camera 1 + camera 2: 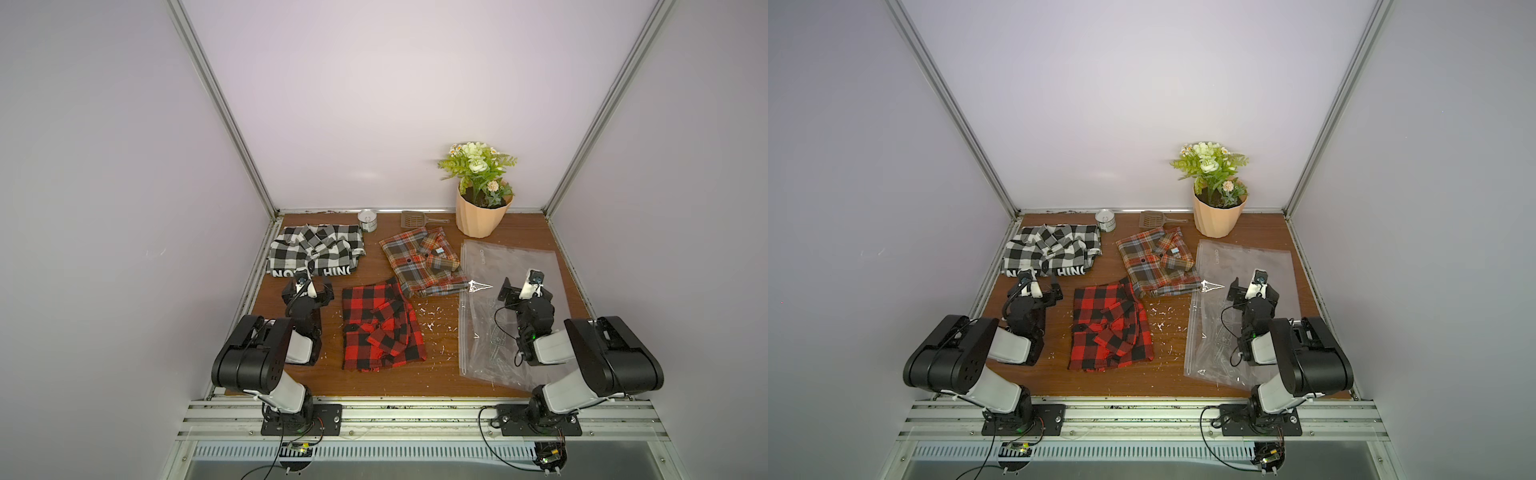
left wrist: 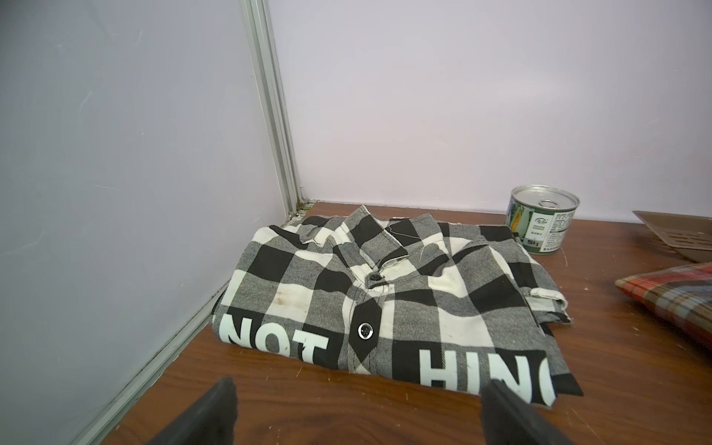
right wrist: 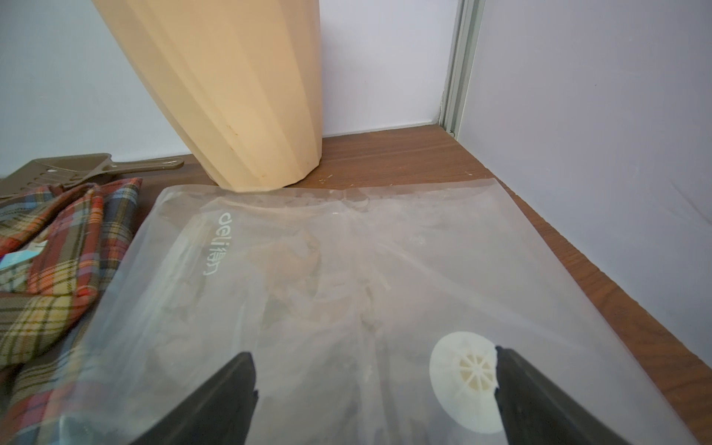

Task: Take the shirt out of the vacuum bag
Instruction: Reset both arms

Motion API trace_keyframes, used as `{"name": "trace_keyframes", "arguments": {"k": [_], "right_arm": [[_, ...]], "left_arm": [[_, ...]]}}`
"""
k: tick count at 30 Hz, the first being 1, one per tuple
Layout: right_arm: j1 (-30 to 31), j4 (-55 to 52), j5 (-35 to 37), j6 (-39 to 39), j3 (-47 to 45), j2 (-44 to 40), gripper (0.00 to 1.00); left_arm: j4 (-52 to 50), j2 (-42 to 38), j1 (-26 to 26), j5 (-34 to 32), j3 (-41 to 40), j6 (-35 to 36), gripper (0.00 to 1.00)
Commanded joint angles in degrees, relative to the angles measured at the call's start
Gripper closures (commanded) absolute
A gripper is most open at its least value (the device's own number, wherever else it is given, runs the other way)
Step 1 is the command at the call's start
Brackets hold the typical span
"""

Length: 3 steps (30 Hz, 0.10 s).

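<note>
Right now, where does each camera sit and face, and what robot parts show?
Both top views: high behind the arms, looking down on them and the table.
Left wrist: on its arm, facing the black-and-white shirt; open left gripper shows.
Right wrist: on its arm, facing the vacuum bag; open right gripper shows.
Shared by wrist views: the orange plaid shirt.

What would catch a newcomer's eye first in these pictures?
Three plaid shirts lie on the table: a red shirt in the near middle, a black-and-white shirt at far left, an orange shirt farther back. A clear bag lies flat at right under the open right end effector, and a potted plant stands behind it.
</note>
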Motion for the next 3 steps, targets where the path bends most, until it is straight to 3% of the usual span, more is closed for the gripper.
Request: {"name": "trace_keyframes", "arguments": {"k": [1, 3], "right_arm": [[-0.04, 2.07, -0.72, 0.8, 0.24, -0.32, 0.01], [-0.04, 2.25, -0.72, 0.81, 0.13, -0.39, 0.01]], "left_arm": [[0.67, 0.05, 0.9, 0.07, -0.11, -0.16, 0.0], [0.7, 0.07, 0.85, 0.08, -0.11, -0.18, 0.0]]}}
